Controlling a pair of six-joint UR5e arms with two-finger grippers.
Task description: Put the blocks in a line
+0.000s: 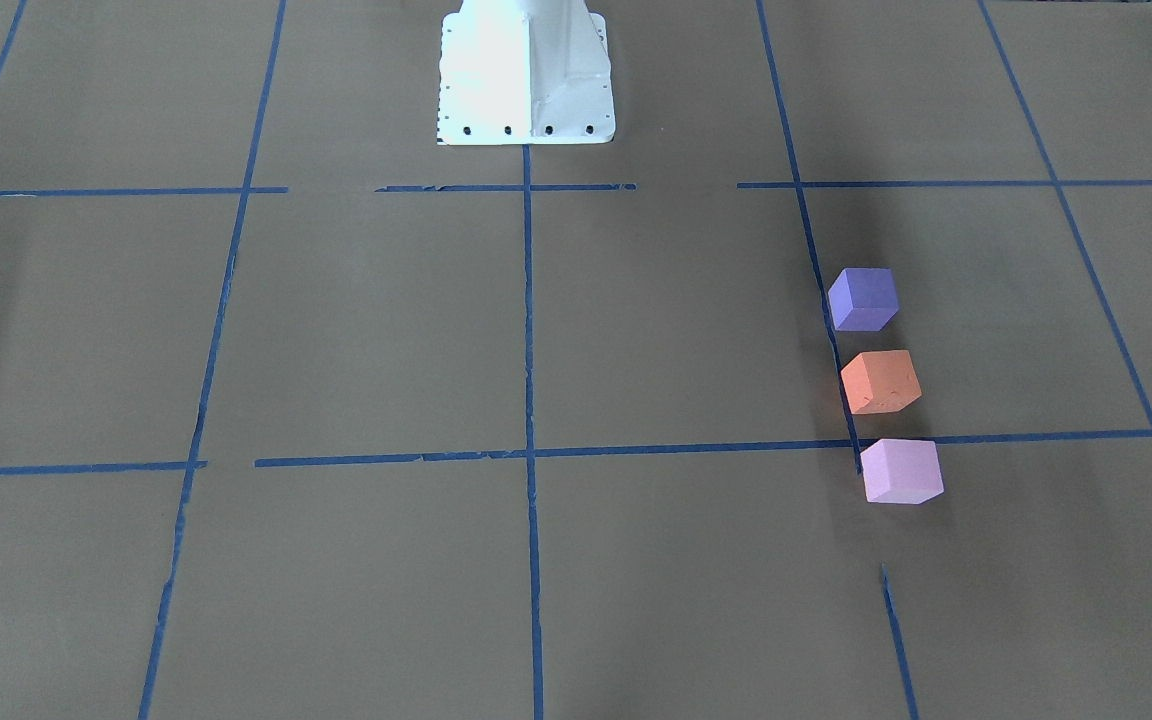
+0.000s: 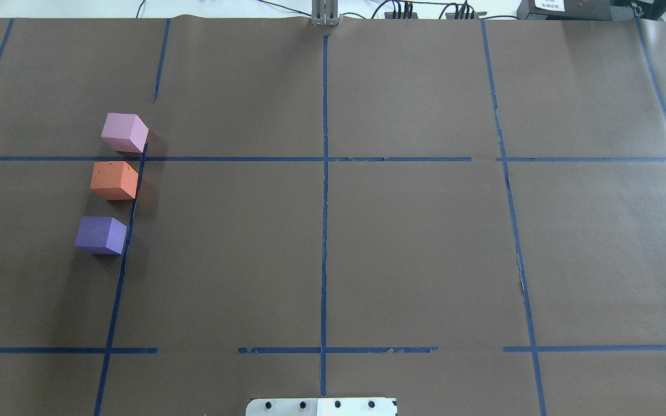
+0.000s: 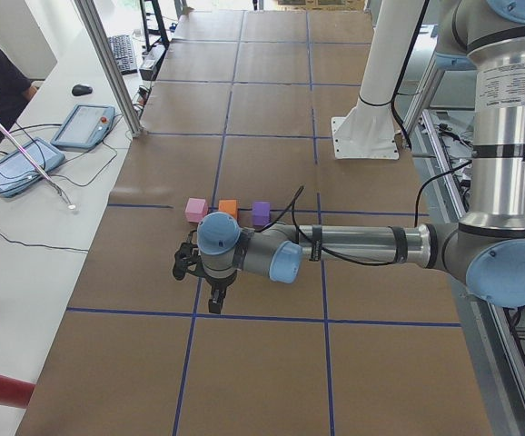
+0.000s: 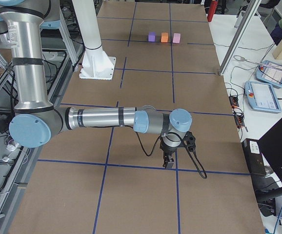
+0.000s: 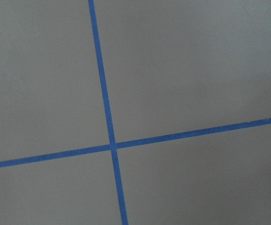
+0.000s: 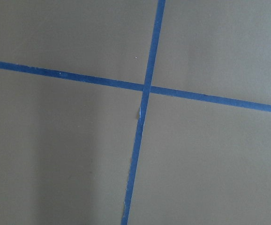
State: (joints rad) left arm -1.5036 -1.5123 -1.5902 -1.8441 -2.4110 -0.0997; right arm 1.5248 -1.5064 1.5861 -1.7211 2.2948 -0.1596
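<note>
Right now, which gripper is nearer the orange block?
Left. Left gripper hangs some way from the orange block; right gripper hangs far off, toward the other end of the table.

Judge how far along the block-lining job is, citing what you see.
Done: the purple block, orange block and pink block sit in a straight row, apart, beside a blue tape line. In hand: no block; the left gripper and right gripper hang far from the blocks, whether open or shut I cannot tell. Left: seemingly nothing.

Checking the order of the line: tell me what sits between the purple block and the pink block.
The orange block sits between the purple block and the pink block, with a gap on each side. The overhead exterior view shows this most clearly.
</note>
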